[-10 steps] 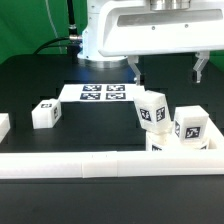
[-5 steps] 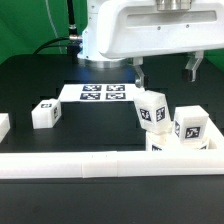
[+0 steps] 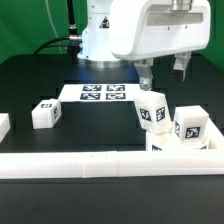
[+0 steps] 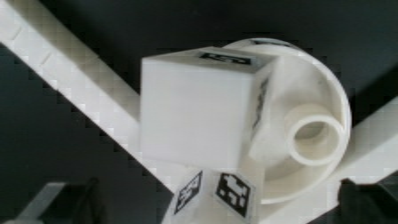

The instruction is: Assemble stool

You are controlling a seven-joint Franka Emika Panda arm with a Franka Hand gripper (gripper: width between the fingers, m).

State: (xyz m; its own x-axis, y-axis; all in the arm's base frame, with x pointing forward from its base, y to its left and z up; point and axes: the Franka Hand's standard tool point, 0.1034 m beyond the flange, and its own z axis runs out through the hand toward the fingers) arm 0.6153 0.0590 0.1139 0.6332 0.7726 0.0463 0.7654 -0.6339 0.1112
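My gripper [image 3: 165, 70] hangs open and empty above two upright white stool legs with square tags, one [image 3: 152, 110] just below it and one [image 3: 190, 126] further to the exterior view's right. In the wrist view my gripper [image 4: 217, 205] straddles the scene, with one leg [image 4: 199, 100] standing tall on or beside the round white seat [image 4: 329, 90], one of whose leg holes [image 4: 317, 136] shows. A second tagged leg [image 4: 217, 190] lies between my dark fingertips [image 4: 64, 200]. A third leg [image 3: 44, 113] lies apart at the exterior view's left.
The marker board [image 3: 100, 93] lies flat behind the legs. A long white rail [image 3: 90, 163] runs across the front, and more white rail shows in the wrist view [image 4: 71, 75]. Another white piece [image 3: 3, 125] sits at the left edge.
The hand has turned above the two right-hand legs. Its fingers now appear closer together and shifted inward in the exterior view. The legs have not moved.
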